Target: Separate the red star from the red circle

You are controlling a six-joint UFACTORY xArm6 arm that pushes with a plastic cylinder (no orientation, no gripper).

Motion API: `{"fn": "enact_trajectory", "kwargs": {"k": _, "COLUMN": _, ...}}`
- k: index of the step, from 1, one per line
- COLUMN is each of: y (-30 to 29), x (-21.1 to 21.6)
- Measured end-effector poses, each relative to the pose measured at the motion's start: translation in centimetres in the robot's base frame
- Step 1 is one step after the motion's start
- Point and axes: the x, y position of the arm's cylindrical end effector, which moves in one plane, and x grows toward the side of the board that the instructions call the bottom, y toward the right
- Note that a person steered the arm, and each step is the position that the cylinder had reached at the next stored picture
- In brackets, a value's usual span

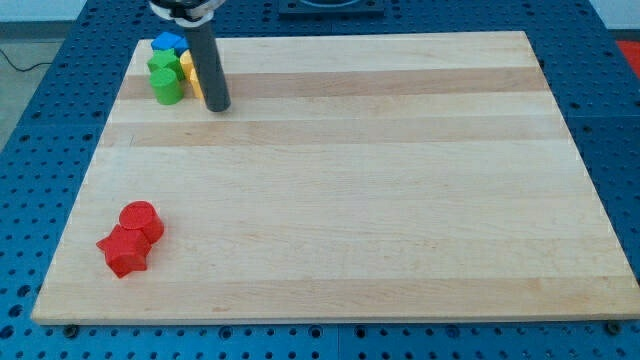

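The red star sat touching the red circle near the counter's lower-left edge, with open wood to their right. My tip, a bare rod serving as end effector and grasping nothing, stood well apart at the view's top, beside the yellow blocks, green blocks and blue blocks.

Two red blocks sit touching near the surface's bottom-left corner: one red circle and one red star. By the top-left corner is a tight cluster: two green blocks, two blue blocks and two yellow blocks, partly hidden behind one dark rod.
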Motion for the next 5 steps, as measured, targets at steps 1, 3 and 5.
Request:
{"fn": "enact_trajectory", "kwargs": {"k": 1, "y": -0.9, "x": -1.4}}
{"fn": "enact_trajectory", "kwargs": {"k": 3, "y": -1.1, "x": -0.5}}
{"fn": "enact_trajectory", "kwargs": {"k": 5, "y": 6.7, "x": 11.0}}
